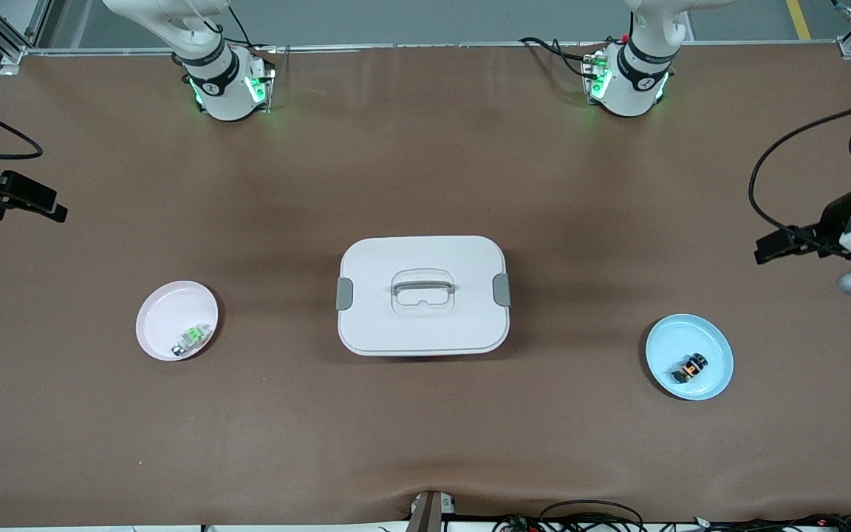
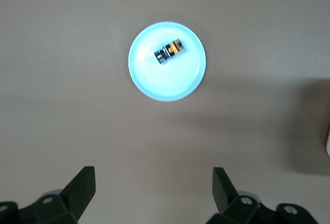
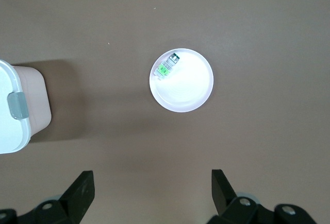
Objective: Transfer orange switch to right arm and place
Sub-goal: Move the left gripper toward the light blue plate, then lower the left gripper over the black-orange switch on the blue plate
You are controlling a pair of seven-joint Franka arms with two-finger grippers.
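Over bare table, both pincers — left (image 2: 153, 190), right (image 3: 152, 190) — gape wide, holding nothing

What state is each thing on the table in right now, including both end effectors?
orange switch: lying loose in the blue dish, untouched
green-centred part: lying in the pink dish
white box: lid on, handle flat, grey side latches down
left end effector: open, empty, up over the table beside the blue dish
right end effector: open, empty, up over the table beside the pink dish
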